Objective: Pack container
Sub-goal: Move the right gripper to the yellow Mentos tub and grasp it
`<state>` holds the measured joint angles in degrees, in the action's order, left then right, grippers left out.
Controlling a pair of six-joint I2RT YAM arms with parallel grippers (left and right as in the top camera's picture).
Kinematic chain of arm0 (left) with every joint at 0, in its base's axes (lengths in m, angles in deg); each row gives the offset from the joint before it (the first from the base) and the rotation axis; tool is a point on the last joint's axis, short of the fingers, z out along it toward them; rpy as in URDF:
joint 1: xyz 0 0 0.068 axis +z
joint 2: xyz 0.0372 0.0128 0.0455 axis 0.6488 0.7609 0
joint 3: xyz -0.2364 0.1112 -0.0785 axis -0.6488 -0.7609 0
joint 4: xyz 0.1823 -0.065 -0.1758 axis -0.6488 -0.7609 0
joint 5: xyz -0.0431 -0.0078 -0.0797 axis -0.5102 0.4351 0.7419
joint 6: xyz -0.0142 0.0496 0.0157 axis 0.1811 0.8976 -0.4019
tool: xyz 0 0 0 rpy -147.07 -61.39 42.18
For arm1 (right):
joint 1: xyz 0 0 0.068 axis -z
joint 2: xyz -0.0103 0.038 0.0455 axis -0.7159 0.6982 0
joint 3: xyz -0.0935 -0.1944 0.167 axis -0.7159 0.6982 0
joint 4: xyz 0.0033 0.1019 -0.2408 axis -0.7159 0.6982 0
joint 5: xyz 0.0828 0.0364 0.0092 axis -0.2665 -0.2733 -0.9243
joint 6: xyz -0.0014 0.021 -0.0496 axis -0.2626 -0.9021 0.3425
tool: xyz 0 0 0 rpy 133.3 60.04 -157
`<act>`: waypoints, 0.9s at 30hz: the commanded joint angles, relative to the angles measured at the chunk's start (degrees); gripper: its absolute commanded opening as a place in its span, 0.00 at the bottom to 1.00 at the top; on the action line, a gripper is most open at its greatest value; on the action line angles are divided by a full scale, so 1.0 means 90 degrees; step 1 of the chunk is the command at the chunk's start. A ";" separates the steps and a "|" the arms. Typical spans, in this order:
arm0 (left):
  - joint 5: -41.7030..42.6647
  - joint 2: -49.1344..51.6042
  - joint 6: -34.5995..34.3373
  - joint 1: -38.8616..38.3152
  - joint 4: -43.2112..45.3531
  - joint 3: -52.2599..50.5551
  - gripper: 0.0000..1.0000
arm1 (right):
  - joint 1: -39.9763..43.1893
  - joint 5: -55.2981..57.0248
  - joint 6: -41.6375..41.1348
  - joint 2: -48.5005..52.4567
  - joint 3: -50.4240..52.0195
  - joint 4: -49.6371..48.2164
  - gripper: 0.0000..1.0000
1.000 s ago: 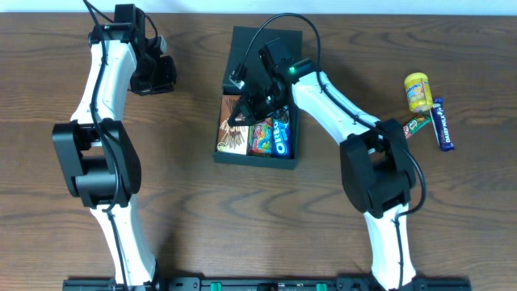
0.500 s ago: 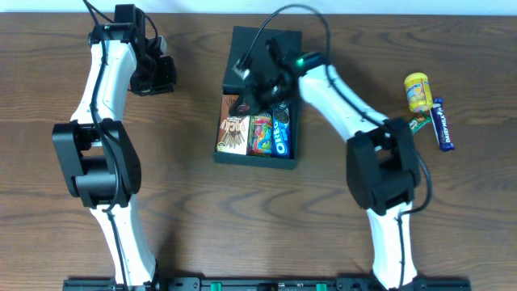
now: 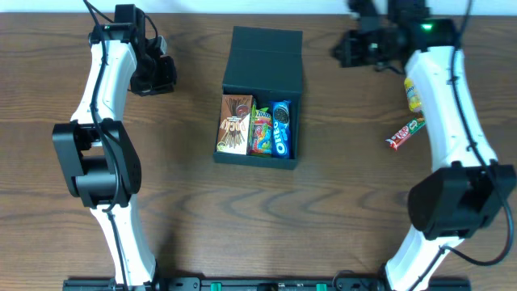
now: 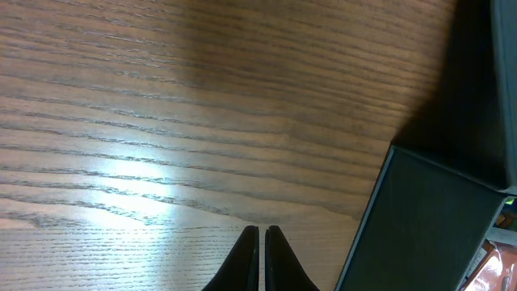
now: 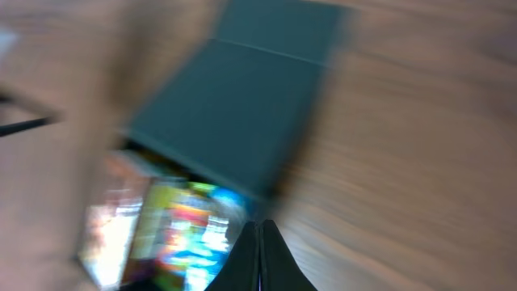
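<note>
**Container open at mid-table, both grippers shut and clear of it**

The container (image 3: 265, 61) lies at the middle of the table (image 3: 186, 218), lid flap folded back toward the far edge and three snack packets (image 3: 260, 129) side by side inside. The left gripper (image 3: 160, 74) hangs well to its left, the right gripper (image 3: 346, 50) off its far right corner. Both have their jaws pressed together, gripping nothing. The right wrist view is blurred.

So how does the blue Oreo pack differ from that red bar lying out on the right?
The Oreo pack is blue and sits inside the container, lined up with its sides; the red bar lies slanted on the table, outside it. The Oreo pack looks wider, the red bar slimmer. Both are small wrapped snacks.
</note>
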<state>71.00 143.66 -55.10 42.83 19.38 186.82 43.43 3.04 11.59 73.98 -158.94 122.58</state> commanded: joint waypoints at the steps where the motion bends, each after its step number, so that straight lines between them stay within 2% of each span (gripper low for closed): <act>1: 0.0024 -0.0092 0.0109 -0.0109 -0.0032 0.0121 0.06 | 0.0398 0.1382 -0.0049 0.0100 0.0032 0.0177 0.01; 6: 0.0019 -0.0092 0.0109 -0.0301 -0.0019 0.0119 0.06 | 0.1010 0.2040 -0.0044 0.0104 0.0032 0.0155 0.02; 9: 0.0019 -0.0092 0.0107 -0.0410 0.0010 0.0119 0.06 | 0.1341 0.2336 0.0061 0.0177 0.0036 0.0046 0.08; 12: 0.0019 -0.0092 0.0087 -0.0522 0.0027 0.0121 0.06 | 0.1598 0.2363 0.0527 0.0345 0.0053 -0.0046 0.22; 13: 0.0019 -0.0092 0.0087 -0.0554 0.0027 0.0121 0.06 | 0.1661 0.2363 0.0658 0.0410 0.0053 -0.0061 0.31; 14: 0.0019 -0.0092 0.0087 -0.0583 0.0027 0.0119 0.06 | 0.1710 0.2380 0.0811 0.0488 0.0053 -0.0078 0.50; 15: 0.0019 -0.0092 0.0085 -0.0607 0.0024 0.0119 0.07 | 0.1758 0.2421 0.0925 0.0573 0.0053 -0.0100 0.57; 19: 0.0024 -0.0092 -0.0044 -0.0704 0.0019 0.0119 0.07 | 0.1936 0.2599 0.1008 0.0979 0.0053 -0.0328 0.68; 22: 0.0022 -0.0092 -0.0078 -0.0763 -0.0010 0.0119 0.07 | 0.2042 0.2599 0.1010 0.1243 0.0053 -0.0476 0.85; 27: 0.0022 -0.0092 -0.0080 -0.0799 -0.0109 0.0119 0.07 | 0.2140 0.2599 0.1059 0.1552 0.0053 -0.0731 0.93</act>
<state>71.00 143.66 -55.38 35.85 18.83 186.82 61.88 25.82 20.14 86.87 -158.59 116.76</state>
